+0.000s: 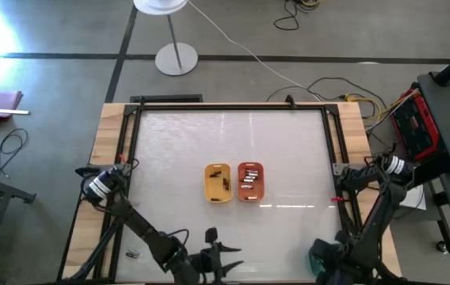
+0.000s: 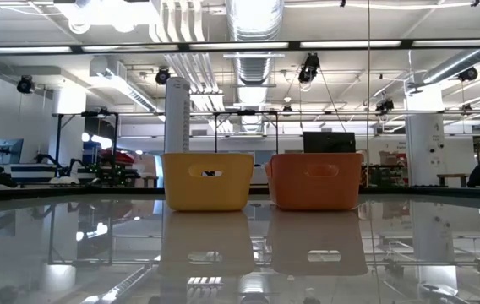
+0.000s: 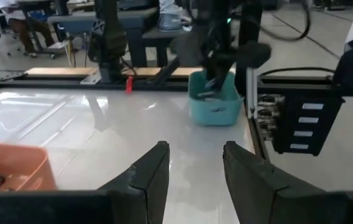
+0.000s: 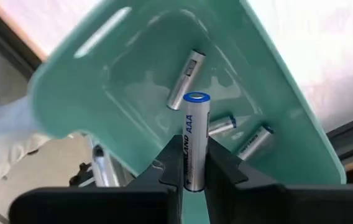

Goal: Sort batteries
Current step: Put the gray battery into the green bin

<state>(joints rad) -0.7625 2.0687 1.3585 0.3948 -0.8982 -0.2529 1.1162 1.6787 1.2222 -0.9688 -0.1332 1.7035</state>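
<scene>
Down at the table's near right corner, the right gripper (image 4: 192,163) pinches an upright AAA battery (image 4: 194,139) just over the teal tray (image 4: 276,93) — three silvery batteries (image 4: 186,78) lie inside — while the left gripper (image 3: 195,163) hangs spread above the glass table (image 1: 177,142), with more batteries in the yellow tray (image 1: 218,183) and orange tray (image 1: 250,181).

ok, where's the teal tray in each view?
High view: teal tray at the bottom edge, under the right arm's gripper.
Low view: not in it.
Left wrist view: beyond the open left gripper, with the right gripper above it.
Right wrist view: fills the frame, right gripper holding a battery over it.
Shared landmark: the orange tray, in the high, low and left wrist views.
</scene>
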